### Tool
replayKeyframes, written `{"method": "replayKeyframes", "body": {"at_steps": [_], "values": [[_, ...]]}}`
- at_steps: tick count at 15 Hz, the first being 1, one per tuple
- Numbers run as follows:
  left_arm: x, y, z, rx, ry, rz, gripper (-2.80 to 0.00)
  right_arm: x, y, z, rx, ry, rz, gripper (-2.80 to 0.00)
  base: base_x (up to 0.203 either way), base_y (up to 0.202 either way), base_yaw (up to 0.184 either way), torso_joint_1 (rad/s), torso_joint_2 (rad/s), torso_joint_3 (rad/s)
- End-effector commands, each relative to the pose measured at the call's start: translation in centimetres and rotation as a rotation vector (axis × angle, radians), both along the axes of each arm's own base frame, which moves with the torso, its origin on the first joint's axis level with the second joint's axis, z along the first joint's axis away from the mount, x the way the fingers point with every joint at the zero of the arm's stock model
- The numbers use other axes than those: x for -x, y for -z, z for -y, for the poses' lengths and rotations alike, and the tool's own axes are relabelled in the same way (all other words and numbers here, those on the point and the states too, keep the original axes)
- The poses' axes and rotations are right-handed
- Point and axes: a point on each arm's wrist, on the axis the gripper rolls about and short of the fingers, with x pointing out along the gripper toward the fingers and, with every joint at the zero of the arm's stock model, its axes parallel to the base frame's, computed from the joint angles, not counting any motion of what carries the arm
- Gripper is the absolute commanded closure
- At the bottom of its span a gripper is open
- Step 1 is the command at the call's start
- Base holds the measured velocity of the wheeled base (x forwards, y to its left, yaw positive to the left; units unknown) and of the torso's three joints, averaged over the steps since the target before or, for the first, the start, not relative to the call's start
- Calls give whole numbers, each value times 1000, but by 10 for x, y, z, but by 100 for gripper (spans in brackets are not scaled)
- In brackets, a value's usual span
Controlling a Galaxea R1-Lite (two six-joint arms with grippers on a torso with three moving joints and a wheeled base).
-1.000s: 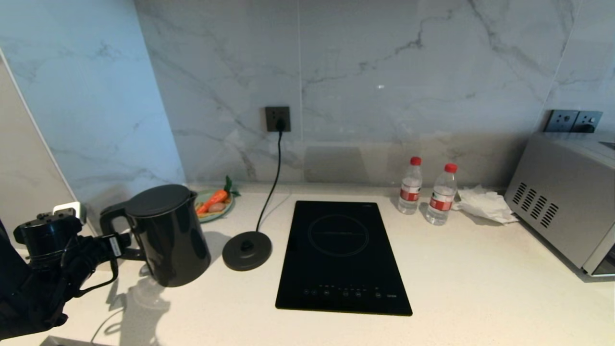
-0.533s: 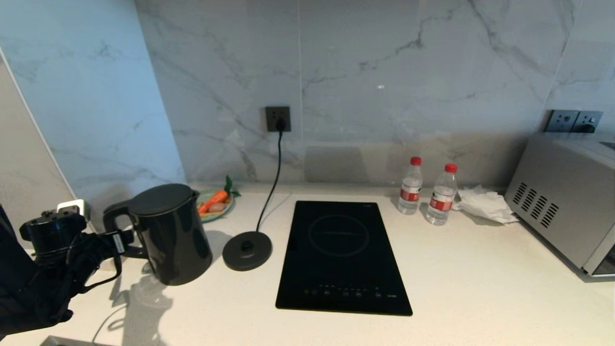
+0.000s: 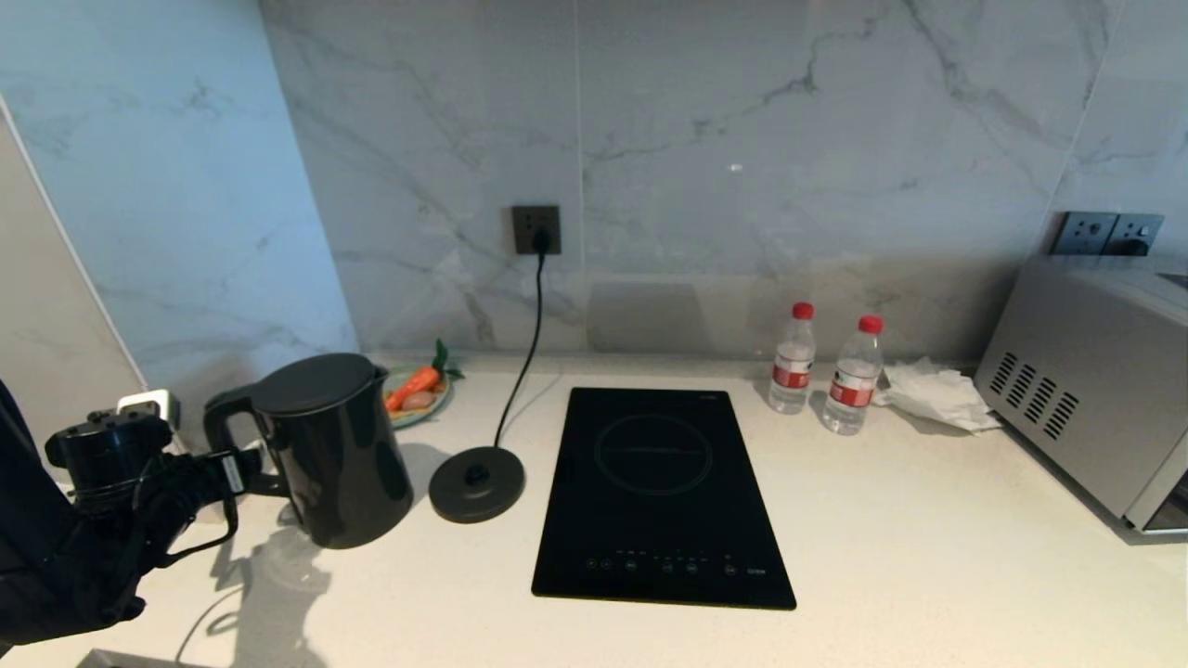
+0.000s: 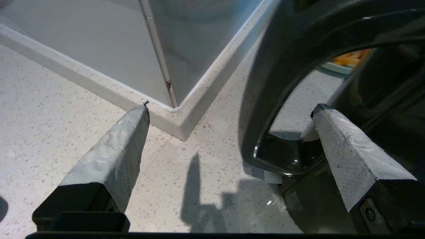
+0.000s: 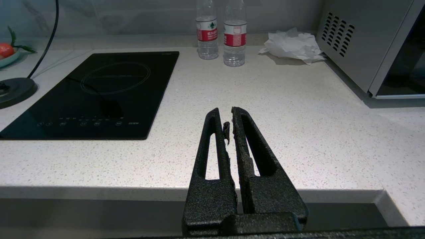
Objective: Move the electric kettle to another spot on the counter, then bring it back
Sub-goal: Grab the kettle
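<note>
The electric kettle [image 3: 332,449] stands on the tabletop [image 3: 928,557] just left of its round base [image 3: 477,482]. The left gripper [image 4: 232,109] has its jaws wide around the loop handle [image 4: 265,99], not closed. The kettle is probably glossy, slippery and rather heavy, so the handle is the best hold. The right gripper [image 5: 229,122] has its jaws nearly together, holding nothing.

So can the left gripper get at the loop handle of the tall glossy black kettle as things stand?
Probably yes. The left gripper is open beside the tall glossy black kettle, one finger reaching into its loop handle, the other outside. Nothing stands between them.
</note>
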Motion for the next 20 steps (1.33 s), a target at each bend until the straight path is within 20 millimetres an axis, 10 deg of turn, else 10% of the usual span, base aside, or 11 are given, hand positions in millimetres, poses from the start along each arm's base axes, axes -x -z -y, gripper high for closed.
{"method": "replayKeyframes", "body": {"at_steps": [1,20], "values": [[2,0,-11,-7,-32,7,-280,0,0,0,1,0,1,0,0,0,0,0,0,0],[-24,-4,-7,-29,-6,61,-280,0,0,0,1,0,-1,0,0,0,0,0,0,0]]}}
